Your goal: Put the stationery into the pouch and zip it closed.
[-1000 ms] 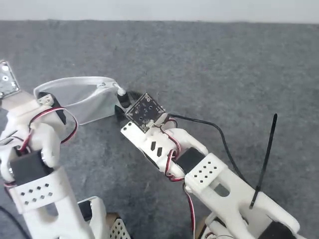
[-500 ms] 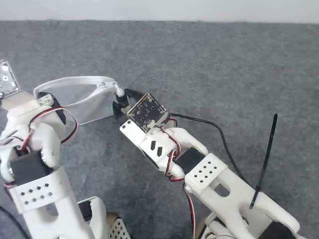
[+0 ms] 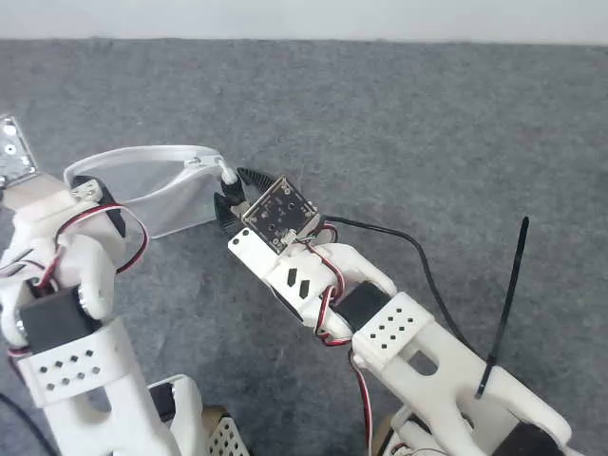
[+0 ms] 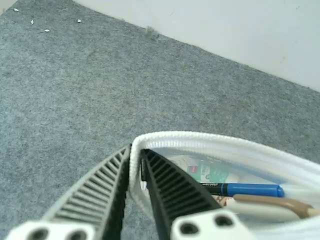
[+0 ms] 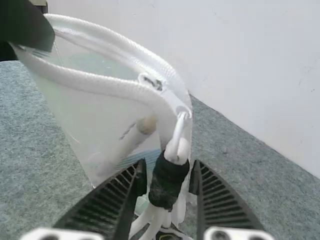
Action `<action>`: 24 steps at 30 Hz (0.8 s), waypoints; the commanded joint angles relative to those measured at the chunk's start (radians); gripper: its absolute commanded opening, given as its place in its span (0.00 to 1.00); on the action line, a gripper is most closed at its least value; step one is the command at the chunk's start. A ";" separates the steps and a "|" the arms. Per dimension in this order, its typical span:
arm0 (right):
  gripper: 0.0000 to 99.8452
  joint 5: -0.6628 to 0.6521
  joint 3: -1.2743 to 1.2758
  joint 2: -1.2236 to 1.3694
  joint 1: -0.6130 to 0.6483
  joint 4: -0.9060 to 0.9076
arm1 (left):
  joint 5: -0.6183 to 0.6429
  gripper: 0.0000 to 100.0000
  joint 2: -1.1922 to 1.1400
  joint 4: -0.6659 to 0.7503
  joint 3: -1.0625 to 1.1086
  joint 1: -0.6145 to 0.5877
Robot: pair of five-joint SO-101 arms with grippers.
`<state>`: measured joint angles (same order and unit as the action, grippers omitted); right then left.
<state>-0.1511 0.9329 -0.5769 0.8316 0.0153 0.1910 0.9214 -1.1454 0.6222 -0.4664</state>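
The left gripper (image 4: 135, 152) is clamped narrow on the white zipper rim of the pouch (image 3: 152, 195), pinching the end of the rim between its ribbed fingers. Just beyond those fingers the pouch mouth gapes, and inside it lie a blue pen (image 4: 250, 190), a tan stick-shaped item (image 4: 265, 207) beside it and a greenish printed piece (image 4: 210, 173) nearer the fingers. At the pouch's other end the right gripper (image 5: 169, 164) stands with its jaws parted; the black-wrapped zipper pull (image 5: 169, 185) hangs between them on its white loop, and whether either finger touches it cannot be told. Just past the right fingertips sits the metal slider (image 5: 150, 81), at the near end of the open zipper, so the whole length of track runs from there away toward the left gripper. The pouch's clear side wall rises straight ahead of the right gripper. Grey carpet (image 3: 427, 123) lies under both grippers, a white wall (image 5: 250, 60) stands beyond them, and a black cable (image 3: 418, 256) trails along the right arm behind its gripper.
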 commanded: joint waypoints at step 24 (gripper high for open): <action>0.01 -0.014 0.031 -0.163 -0.061 -0.022 | -0.008 0.01 -0.003 0.011 0.010 -0.003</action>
<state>-0.1511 0.9712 -0.6414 0.7841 -0.0368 0.1910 0.9214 -1.1439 0.6222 -0.4680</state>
